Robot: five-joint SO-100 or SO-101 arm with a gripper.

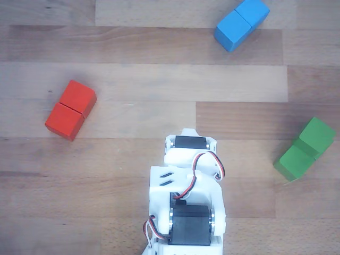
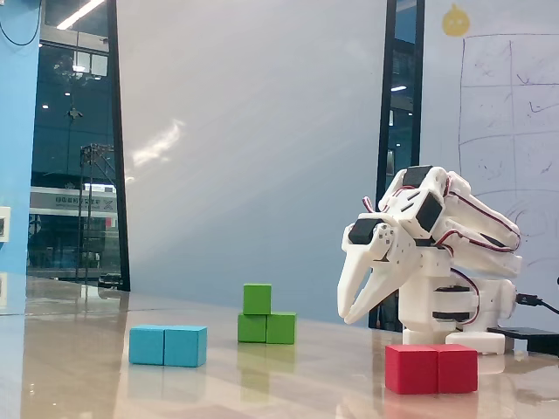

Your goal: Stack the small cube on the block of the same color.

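An office or lab is suggested by a scribbled whiteboard, glass partitions and ceiling strip lights.

The small cube is plain bright green, matching the green block under it. The blue block is light blue, the red block saturated red. The gripper is white, with black motors and red-and-white wires. The counter is pale wood-grain planks.
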